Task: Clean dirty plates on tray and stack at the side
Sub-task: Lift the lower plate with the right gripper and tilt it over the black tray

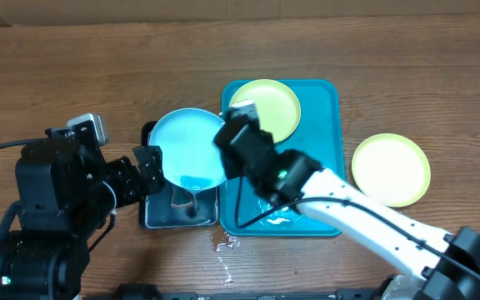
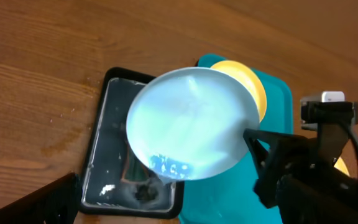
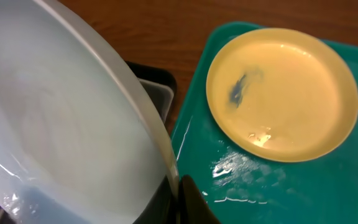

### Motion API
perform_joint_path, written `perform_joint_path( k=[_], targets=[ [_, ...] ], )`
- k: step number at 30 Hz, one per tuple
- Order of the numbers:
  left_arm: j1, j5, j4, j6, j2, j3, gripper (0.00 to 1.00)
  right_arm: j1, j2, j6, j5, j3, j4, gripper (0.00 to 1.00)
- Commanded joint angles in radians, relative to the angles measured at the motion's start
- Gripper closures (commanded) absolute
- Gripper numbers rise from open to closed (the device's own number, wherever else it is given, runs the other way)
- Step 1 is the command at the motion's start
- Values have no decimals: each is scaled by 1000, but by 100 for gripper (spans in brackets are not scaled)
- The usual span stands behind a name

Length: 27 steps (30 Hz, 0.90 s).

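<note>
- I am clenching the right gripper (image 1: 226, 148) on the rim of the light blue plate (image 1: 186, 148), tilting it over the black tray (image 1: 161, 218) just left of the turquoise tray (image 1: 323, 117).
- Bluish water (image 2: 168, 165) is pooling at its low edge.
- A smeared yellow-green plate (image 1: 272, 108) is lying at the turquoise tray's far end.
- A second yellow-green plate (image 1: 390, 169) is sitting on the table (image 1: 73, 67), right of it.
- The left gripper (image 1: 148, 167) is hovering farther left; it is open and empty.

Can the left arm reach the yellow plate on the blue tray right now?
Probably not directly. The light blue plate, held tilted by the right gripper, sits between the left gripper and the yellow plate, and the right arm crosses the tray.
</note>
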Motion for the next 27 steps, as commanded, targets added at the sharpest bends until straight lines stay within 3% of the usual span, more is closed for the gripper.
perform_joint_path(
  k=[1, 21, 27],
  targets=[
    [5, 11, -11, 23, 3, 16, 0, 49, -2, -1, 233, 21, 20, 96],
    [5, 4, 4, 23, 3, 16, 0, 274, -2, -55, 684, 21, -14, 96],
    [5, 4, 4, 23, 3, 16, 0, 322, -2, -104, 726, 21, -19, 96]
  ],
)
